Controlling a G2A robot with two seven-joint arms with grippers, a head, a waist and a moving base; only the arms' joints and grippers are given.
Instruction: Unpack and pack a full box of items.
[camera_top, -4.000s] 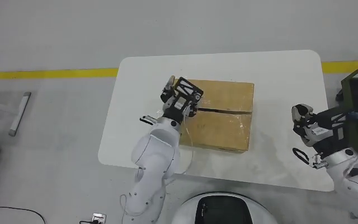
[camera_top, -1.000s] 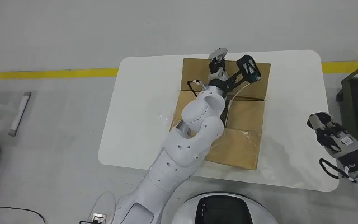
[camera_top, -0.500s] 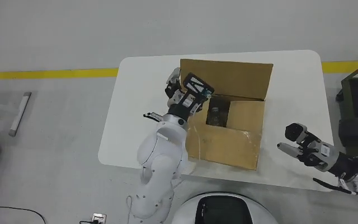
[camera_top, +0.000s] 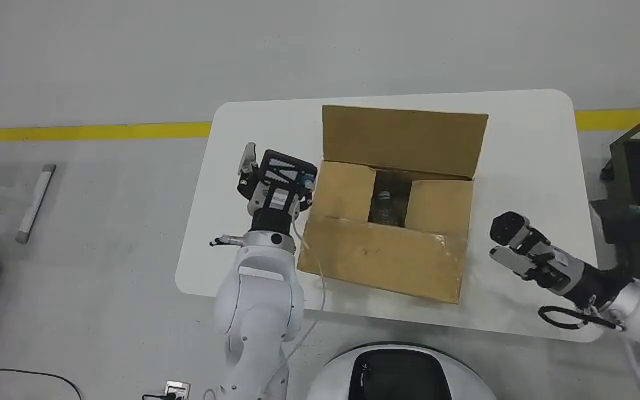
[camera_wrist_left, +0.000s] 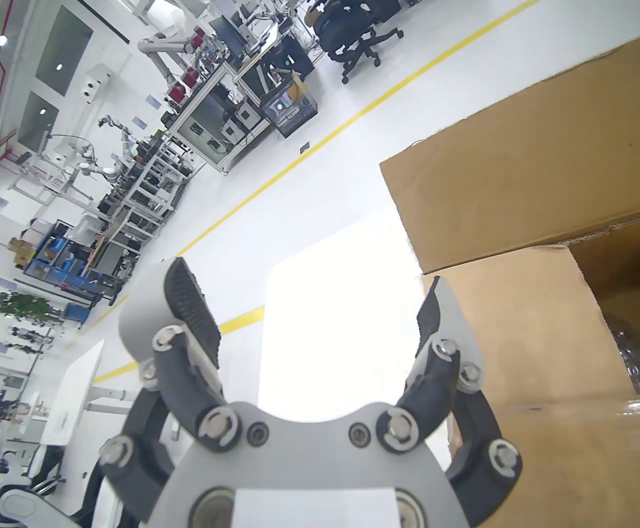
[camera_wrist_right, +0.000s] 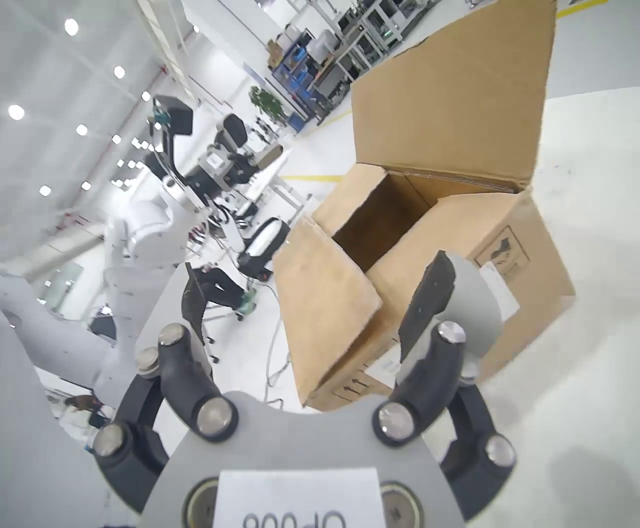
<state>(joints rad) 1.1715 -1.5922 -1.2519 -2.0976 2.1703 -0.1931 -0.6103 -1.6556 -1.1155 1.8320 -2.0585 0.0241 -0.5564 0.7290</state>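
With left pincer and right pincer spread apart and empty, opening is judged unfinished: side flaps of the cardboard box are to be spread next.

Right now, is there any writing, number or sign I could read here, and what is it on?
None reads whole.
Tag on the right pincer mount: upside-down characters, cut by the picture's edge.
Cardboard box side: framed handling symbol, no words legible.
Its stickers: print too small to read.
Its arrows: a sign, no text.
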